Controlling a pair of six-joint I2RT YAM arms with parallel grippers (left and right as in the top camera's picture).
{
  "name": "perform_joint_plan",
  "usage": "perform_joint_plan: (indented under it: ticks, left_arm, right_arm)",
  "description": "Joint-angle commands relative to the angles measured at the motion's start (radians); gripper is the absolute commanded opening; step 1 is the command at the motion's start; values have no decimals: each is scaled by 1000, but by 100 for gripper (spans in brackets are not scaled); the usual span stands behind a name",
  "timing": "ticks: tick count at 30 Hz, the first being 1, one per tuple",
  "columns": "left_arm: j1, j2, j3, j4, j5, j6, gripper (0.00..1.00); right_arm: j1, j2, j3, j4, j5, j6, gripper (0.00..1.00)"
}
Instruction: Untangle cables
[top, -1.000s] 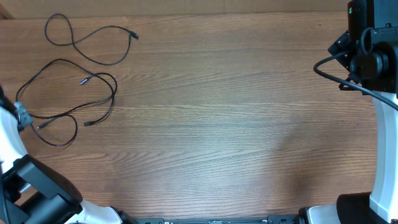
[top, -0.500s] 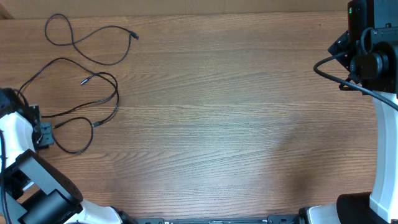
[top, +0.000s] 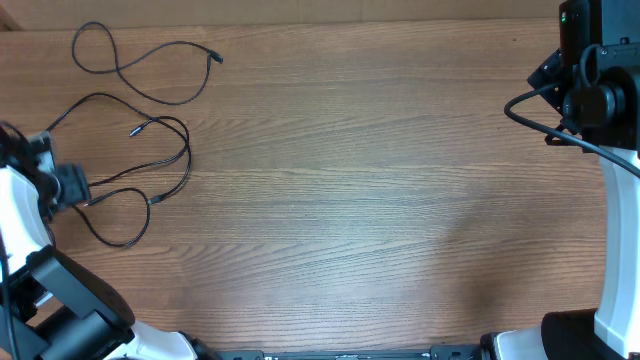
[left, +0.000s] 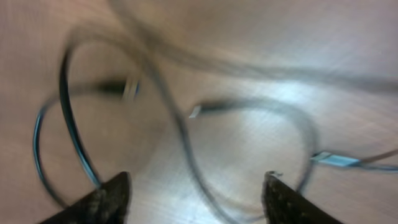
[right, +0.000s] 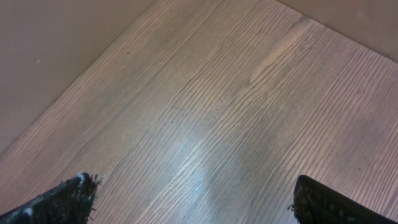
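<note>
Your left gripper (left: 198, 190) holds its jaws apart, gripping nothing, well above the cables (top: 188, 152). They lie in loose strands on the table (top: 380, 200), reaching from there to the far left corner. Your right gripper (right: 193, 193), at the far right, is spread wide.

The left wrist view is smeared throughout. The cables (left: 180, 130) ahead of the left gripper (left: 196, 200) show as soft streaks, and which passes over which at their crossings cannot be told. The plugs (left: 196, 111) ahead of it are too blurred to tell their type. Only the tips of its fingers (left: 111, 202) show, the rest cut off by the bottom edge. One strand runs down between them and leaves the picture there, so contact cannot be told. Overhead, this gripper is a blur, and its arm (top: 20, 230) is cut by the left edge. The right gripper (right: 193, 200) shows only finger ends at its view's bottom edge.
</note>
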Motion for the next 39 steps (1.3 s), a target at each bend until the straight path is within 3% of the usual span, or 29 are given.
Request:
perform_joint_plan:
  ticks: [1,5,7,8,13,18,24,29,39]
  left_arm:
    - [-18,-61,98,-6,224,-43,75]
    - [-18,-69,101,-10,413,-43,89]
    - [-20,-68,101,-69,513,-43,93]
    - [-21,-68,101,-103,553,-43,100]
    - [-53,-67,100,-226,620,-45,99]
    - [-125,-67,100,-243,648,-199,100]
    - [-309,-68,100,-300,446,-226,100]
    - [-510,-67,100,-289,66,-560,100]
    - [-653,-67,100,-245,49,-586,100]
  right_arm:
    - [0,-2,-5,2,6,-11,100]
    - [0,-2,-5,2,6,-11,100]
    - [0,-2,-5,2,6,-11,100]
    - [0,-2,-5,2,6,-11,100]
    - [0,-2,-5,2,6,-11,100]
    - [0,-2,-5,2,6,-11,100]
    - [0,-2,-5,2,6,-11,100]
    - [0,-2,-5,2,6,-11,100]
    - [0,-2,-5,2,6,-11,100]
